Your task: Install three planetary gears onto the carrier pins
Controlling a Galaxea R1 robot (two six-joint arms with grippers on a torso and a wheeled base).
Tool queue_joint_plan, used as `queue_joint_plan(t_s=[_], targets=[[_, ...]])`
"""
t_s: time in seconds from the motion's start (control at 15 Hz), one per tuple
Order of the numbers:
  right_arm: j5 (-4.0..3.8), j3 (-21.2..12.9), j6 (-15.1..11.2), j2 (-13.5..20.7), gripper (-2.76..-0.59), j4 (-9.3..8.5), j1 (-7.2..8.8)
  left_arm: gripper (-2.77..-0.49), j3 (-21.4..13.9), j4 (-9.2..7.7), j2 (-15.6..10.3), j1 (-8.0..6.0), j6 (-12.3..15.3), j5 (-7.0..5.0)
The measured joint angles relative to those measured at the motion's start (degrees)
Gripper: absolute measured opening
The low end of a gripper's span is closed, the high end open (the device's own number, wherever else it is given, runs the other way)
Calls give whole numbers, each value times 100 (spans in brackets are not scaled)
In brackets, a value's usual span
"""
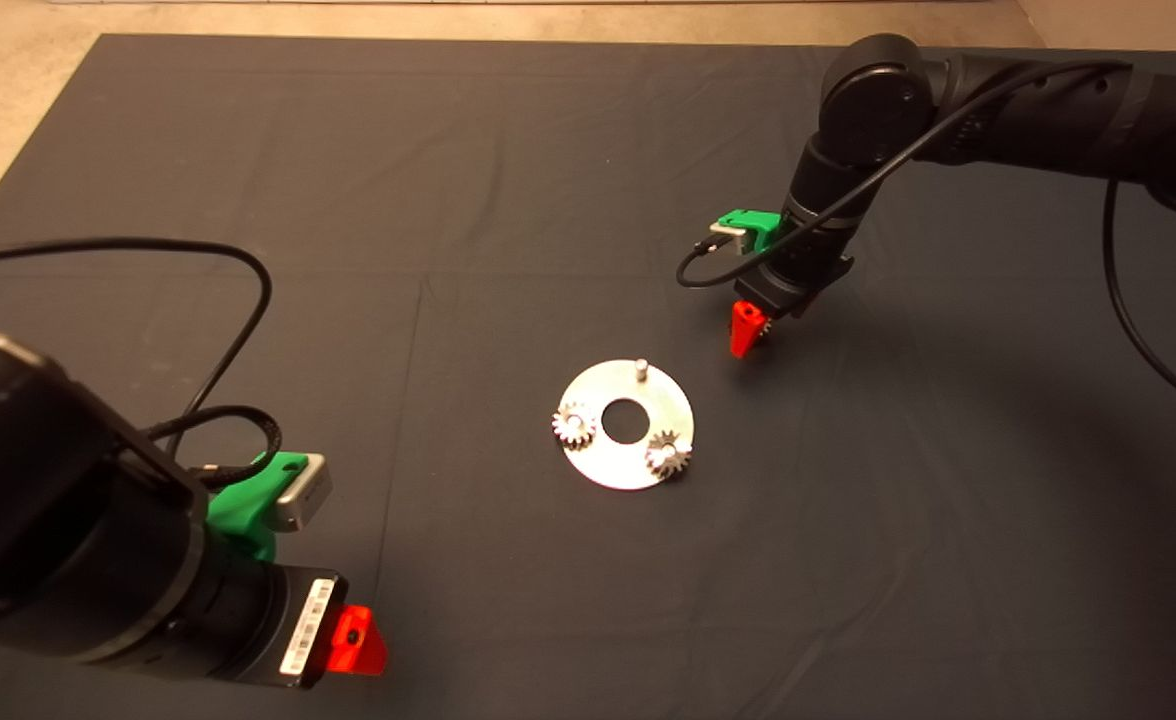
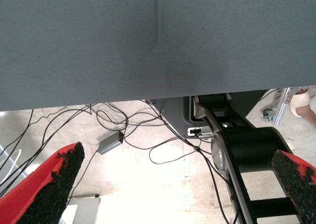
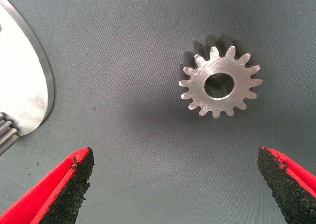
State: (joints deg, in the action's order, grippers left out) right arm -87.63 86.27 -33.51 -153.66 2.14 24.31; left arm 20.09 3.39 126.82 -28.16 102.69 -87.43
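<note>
The dark mat [image 1: 348,200] covers the whole table, and the round carrier disc [image 1: 603,470] lies flat near its middle. The left gripper [image 1: 353,640] sits parked at the mat's near left edge, its fingers spread wide and empty, its camera looking out at cables on the floor. The right gripper [image 1: 745,330] hovers just beyond the disc, fingers wide apart with nothing between them. 2 planetary gears [image 1: 574,426] [image 1: 668,453] already sit on their pins; 1 carrier pin [image 1: 639,367] stands bare on the far side of the disc. The 3rd gear [image 3: 220,83] lies flat on the mat just beside the disc, ahead of the right gripper. So the last pickup looks to be in hand: I judge the next move calls for lowering, straddling the gear and closing on its teeth.
</note>
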Motion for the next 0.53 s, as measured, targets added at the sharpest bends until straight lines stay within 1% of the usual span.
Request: queue_joint_plan(t_s=[0.2, 0.33, 0.53], targets=[[2, 0, 2, 2, -89, 124, -35, -50, 0, 0, 0, 0, -2, 0], [0, 0, 2, 2, -89, 370, -72, -50, 0, 0, 0, 0, 0, 0], [2, 0, 5, 2, -89, 719, -72, -50, 0, 0, 0, 0, 0, 0]])
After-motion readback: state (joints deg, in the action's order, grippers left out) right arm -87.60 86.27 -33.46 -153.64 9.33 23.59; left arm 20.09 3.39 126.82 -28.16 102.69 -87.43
